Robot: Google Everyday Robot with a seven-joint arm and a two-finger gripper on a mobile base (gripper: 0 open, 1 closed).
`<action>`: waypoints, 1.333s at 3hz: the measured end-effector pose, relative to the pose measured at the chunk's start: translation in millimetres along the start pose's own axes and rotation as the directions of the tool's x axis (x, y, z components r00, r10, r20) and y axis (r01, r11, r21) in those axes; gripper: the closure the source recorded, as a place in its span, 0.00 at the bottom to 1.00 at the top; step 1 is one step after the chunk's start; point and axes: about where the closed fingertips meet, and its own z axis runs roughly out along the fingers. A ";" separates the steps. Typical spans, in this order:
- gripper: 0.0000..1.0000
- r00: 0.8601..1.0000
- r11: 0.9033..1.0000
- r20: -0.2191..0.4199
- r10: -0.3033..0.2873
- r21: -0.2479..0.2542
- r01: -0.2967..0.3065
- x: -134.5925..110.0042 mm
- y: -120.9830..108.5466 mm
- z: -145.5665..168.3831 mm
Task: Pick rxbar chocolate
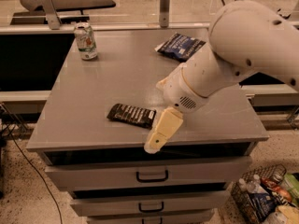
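Observation:
The rxbar chocolate (131, 115) is a flat dark brown bar with white lettering. It lies flat near the front edge of the grey cabinet top (107, 83), left of centre. My gripper (157, 139) is cream-coloured and hangs from the big white arm (233, 55), pointing down and to the left. It is just right of the bar's right end, above the table's front edge, and holds nothing that I can see.
A white-green drink can (86, 41) stands at the back left. A crinkled blue chip bag (180, 45) lies at the back, partly behind the arm. Drawers with dark handles (152, 176) are below the top. A wire basket of bottles (264, 199) sits on the floor at the lower right.

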 end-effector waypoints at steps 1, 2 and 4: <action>0.00 0.999 0.999 0.044 -0.025 0.032 0.024 -15.8 -9.9 21.2; 0.00 0.997 0.998 0.068 -0.035 0.055 0.031 -23.1 -21.5 39.9; 0.16 0.997 0.998 0.074 -0.009 0.056 0.004 -22.9 -44.0 70.2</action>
